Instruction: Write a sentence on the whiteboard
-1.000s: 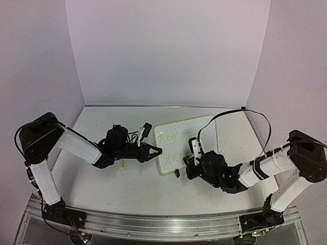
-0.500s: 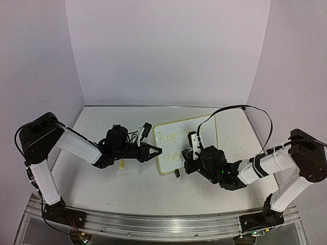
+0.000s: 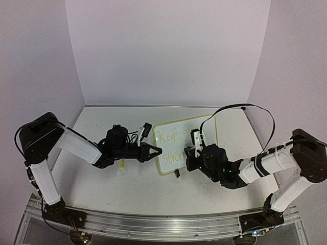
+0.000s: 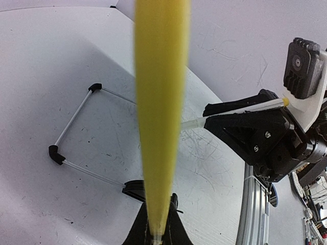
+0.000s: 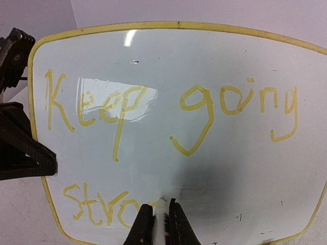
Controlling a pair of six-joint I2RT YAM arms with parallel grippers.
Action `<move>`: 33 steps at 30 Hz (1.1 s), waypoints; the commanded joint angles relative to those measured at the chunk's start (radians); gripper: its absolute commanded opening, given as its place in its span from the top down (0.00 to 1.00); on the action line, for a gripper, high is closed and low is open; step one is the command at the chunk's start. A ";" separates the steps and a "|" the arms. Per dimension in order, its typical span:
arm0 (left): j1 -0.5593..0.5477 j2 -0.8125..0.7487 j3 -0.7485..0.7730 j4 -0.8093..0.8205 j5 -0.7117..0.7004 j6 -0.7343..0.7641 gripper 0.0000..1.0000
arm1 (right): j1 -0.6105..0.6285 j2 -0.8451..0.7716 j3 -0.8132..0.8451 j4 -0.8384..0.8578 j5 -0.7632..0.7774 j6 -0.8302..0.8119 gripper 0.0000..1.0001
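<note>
Yellow-green lettering, the sentence (image 5: pixel 173 139), reads "Keep going" on the top line and "stro" on the second. There the right gripper (image 5: pixel 160 217) is clamped on a marker (image 4: pixel 240 111), tip against the whiteboard (image 5: pixel 245 168). That board stands right of the middle of the table (image 3: pixel 127 189). The left gripper (image 3: pixel 155 151) is closed, its tips at the board's left edge. I cannot identify the blurred yellow bar (image 4: pixel 158 102) across its wrist view. The risk, as I judge it, is that the left gripper steadies the board only by its left edge. Pen pressure could skid it and distort the last letters, and low fingers could smear wet strokes.
</note>
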 commanded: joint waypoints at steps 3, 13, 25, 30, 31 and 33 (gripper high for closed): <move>0.003 -0.043 -0.013 -0.017 -0.019 0.015 1.00 | -0.016 0.008 -0.009 -0.029 0.022 0.047 1.00; 0.003 -0.041 -0.011 -0.017 -0.019 0.015 1.00 | -0.009 0.033 -0.044 -0.031 0.002 0.098 1.00; 0.003 -0.046 -0.015 -0.016 -0.023 0.015 1.00 | -0.005 0.064 -0.053 -0.025 -0.008 0.113 1.00; 0.003 -0.044 -0.014 -0.016 -0.023 0.015 1.00 | -0.003 0.063 -0.058 -0.026 -0.006 0.118 1.00; 0.003 -0.044 -0.015 -0.016 -0.024 0.015 1.00 | -0.002 0.063 -0.058 -0.026 -0.007 0.118 1.00; 0.004 -0.044 -0.016 -0.016 -0.023 0.015 1.00 | -0.003 0.064 -0.057 -0.026 -0.009 0.118 1.00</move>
